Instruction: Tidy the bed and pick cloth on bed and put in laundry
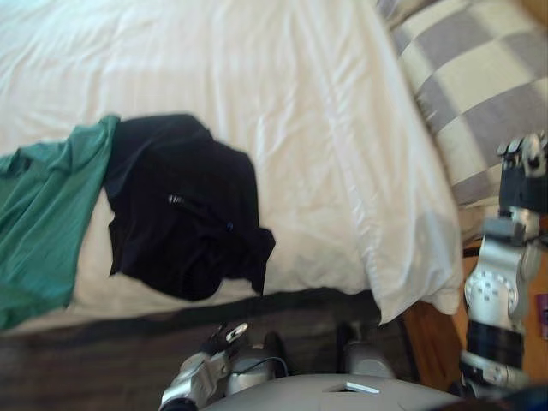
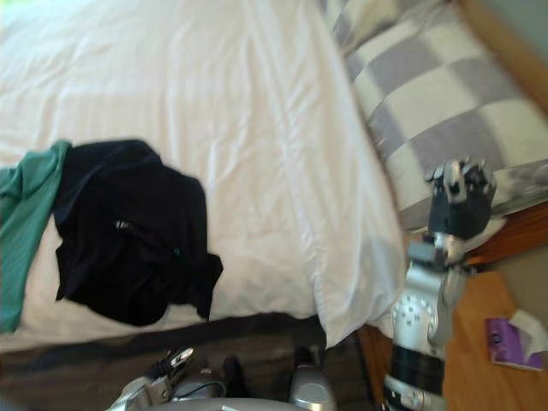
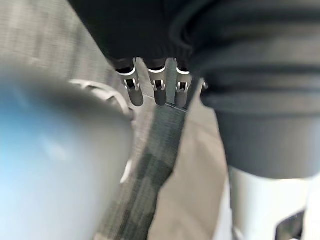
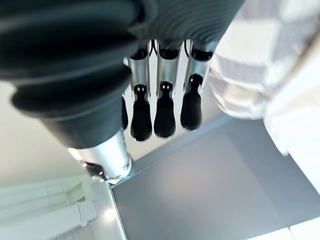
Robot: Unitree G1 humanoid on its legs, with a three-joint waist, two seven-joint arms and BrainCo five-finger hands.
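Note:
A black garment lies crumpled on the white duvet at the near edge of the bed. Beside it on the left, a green garment drapes over the bed's edge. My right hand is raised at the right, in front of the checkered pillow, well apart from both garments. Its fingers are curled and hold nothing. My left hand is low, below the bed's edge and under the black garment, with relaxed empty fingers.
The floor beside the bed is dark. At the right stands a wooden nightstand with a purple packet on it. The duvet's corner hangs over the bed's near right edge.

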